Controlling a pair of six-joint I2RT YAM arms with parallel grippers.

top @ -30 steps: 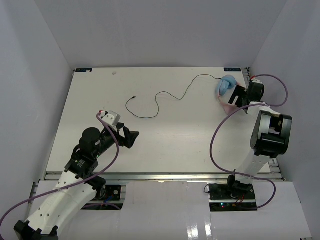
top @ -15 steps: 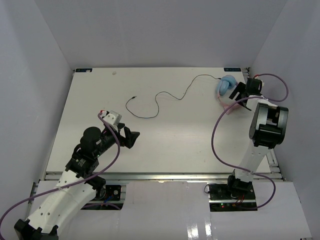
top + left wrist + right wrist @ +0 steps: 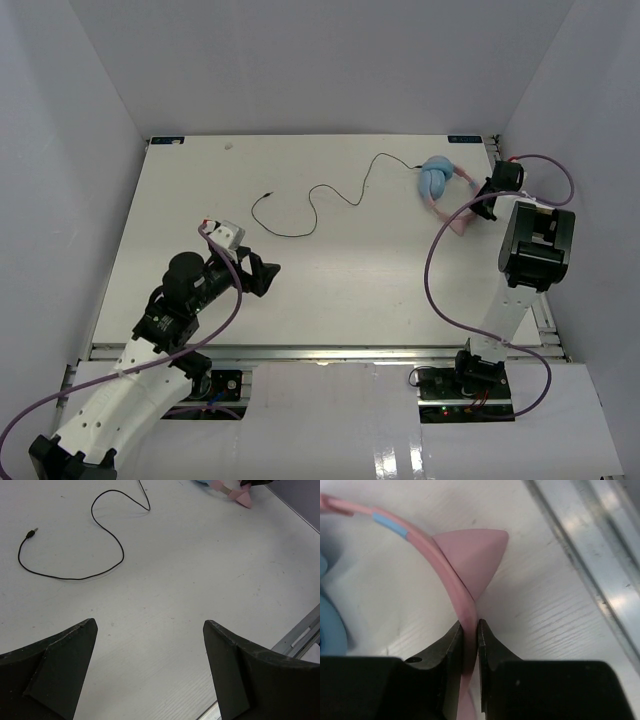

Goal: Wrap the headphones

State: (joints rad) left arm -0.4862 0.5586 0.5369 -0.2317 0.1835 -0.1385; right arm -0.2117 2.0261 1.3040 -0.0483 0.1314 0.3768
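Note:
The headphones (image 3: 437, 180) lie at the table's far right: light-blue earcups with a pink cat-eared headband (image 3: 451, 579). Their thin black cable (image 3: 318, 195) snakes left across the table and ends in a jack (image 3: 33, 531). My right gripper (image 3: 469, 626) is shut on the pink headband just below a cat ear (image 3: 476, 551); in the top view it sits (image 3: 477, 205) right of the earcups. My left gripper (image 3: 262, 275) hovers open over bare table near the front left, well away from the cable, with nothing between its fingers (image 3: 225, 660).
The table's right edge with its metal rail (image 3: 590, 565) runs close beside the held headband. Purple robot cables (image 3: 435, 270) loop by the right arm. White walls enclose the table on three sides.
The right gripper has closed on the pink headband and the headphones have shifted a little left and forward. The left arm has stayed put.

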